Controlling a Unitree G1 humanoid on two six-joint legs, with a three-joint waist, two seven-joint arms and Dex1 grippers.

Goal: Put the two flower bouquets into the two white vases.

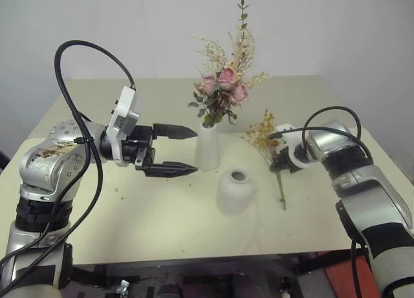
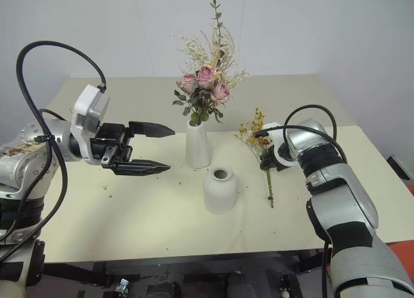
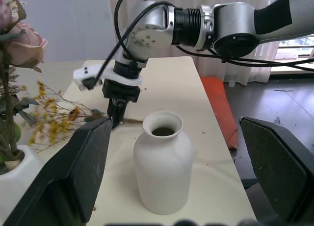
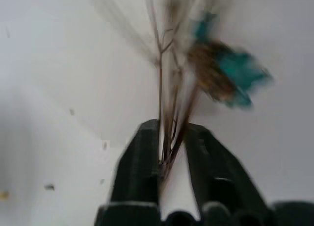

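- From the head, the rose bouquet (image 1: 223,85) stands in the tall vase (image 1: 207,147); the squat vase (image 1: 234,191) sits empty just in front.
- The left claw (image 1: 187,150) hovers spread beside the tall vase.
- The right wrist view shows the right claw (image 4: 171,138) pinching the yellow spray's (image 1: 265,138) stems on the table (image 1: 129,214).

Your head views look down over the pale tabletop (image 1: 162,227); both, with your left wrist view, share the squat white ceramic vase (image 3: 162,169).
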